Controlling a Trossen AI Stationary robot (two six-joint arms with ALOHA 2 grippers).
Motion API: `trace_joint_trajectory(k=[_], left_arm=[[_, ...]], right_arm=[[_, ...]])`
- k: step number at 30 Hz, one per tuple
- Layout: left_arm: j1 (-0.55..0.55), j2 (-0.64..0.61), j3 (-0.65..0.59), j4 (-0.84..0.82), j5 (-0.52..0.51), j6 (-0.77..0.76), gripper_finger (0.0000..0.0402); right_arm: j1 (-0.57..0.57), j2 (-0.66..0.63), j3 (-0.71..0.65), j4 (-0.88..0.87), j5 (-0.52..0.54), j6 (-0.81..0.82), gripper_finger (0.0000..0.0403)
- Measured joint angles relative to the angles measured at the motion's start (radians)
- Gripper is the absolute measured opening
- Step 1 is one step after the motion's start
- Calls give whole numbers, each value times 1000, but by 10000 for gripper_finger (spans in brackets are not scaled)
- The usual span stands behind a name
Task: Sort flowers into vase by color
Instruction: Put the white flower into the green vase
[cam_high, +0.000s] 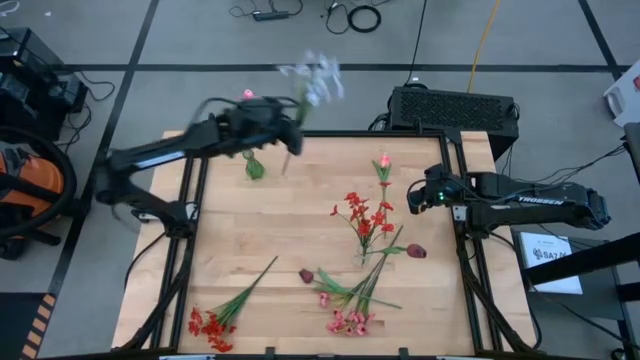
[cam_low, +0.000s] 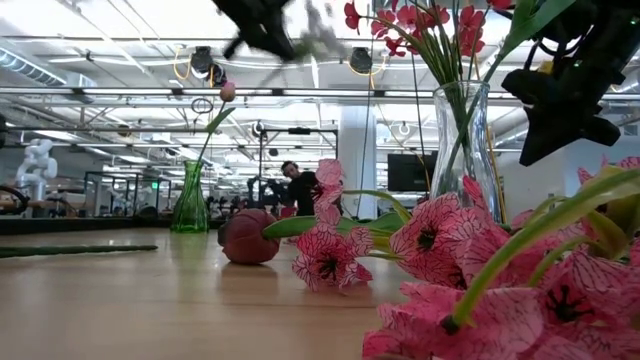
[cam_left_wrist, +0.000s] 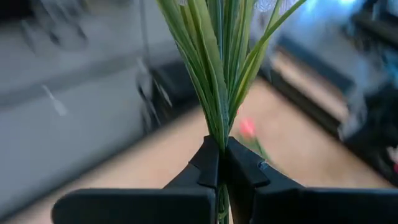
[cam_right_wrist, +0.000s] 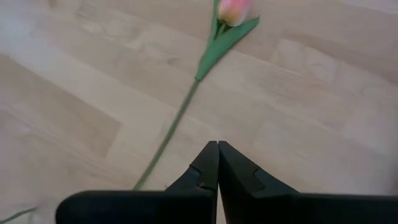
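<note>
My left gripper (cam_high: 287, 128) is raised over the table's far left part, beside the green vase (cam_high: 253, 166). It is shut on a pale blue-white spray (cam_high: 314, 80), which shows blurred. That vase holds a pink tulip (cam_low: 228, 92). My right gripper (cam_high: 413, 196) is shut and hovers over bare wood at the right. A pink tulip (cam_right_wrist: 231, 11) lies flat on the table just beyond it. A clear glass vase (cam_low: 465, 140) holds a red spray (cam_high: 364, 213). My left gripper pinches the spray's bundled green stems (cam_left_wrist: 219, 127) between its two fingers (cam_left_wrist: 205, 163), which lie across the bundle. The spray is lifted clear of the table. Its blooms (cam_high: 318, 76) reach past the far edge, and the stem end (cam_high: 285, 165) sticks out on the near side.
More flowers lie on the near half of the table: a red spray (cam_high: 210, 322) near the left corner, pink sprays (cam_high: 346, 320) with long green stems, and a maroon bloom (cam_high: 416, 251) (cam_high: 306, 275). A black box (cam_high: 452, 106) sits past the far edge. A person (cam_low: 298, 186) stands in the room behind.
</note>
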Motion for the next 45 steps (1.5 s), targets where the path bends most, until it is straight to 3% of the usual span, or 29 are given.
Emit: trace_joint_trajectory(k=[6,13,19,23,31,35,41,45], left_arm=[[-51,-182,-57,77,-184,133,14],[-56,-384,-440,456,-169,169,13],[-35,-551,-769,847,-8,326,13],[-28,-621,-896,914,-97,429,13],[-28,-629,-962,905,-160,433,13],[-24,-629,-965,913,-198,506,13],[54,-631,-965,922,-199,527,13],[129,-631,-965,924,-131,526,13]], right_arm=[[0,0,0,-16,-6,0,0],[0,0,0,-16,-7,0,0],[0,0,0,-15,-7,0,0],[0,0,0,-15,-6,0,0],[0,0,0,-12,16,18,0],[0,0,0,11,22,31,0],[0,0,0,16,22,35,0],[0,0,0,16,22,35,0]])
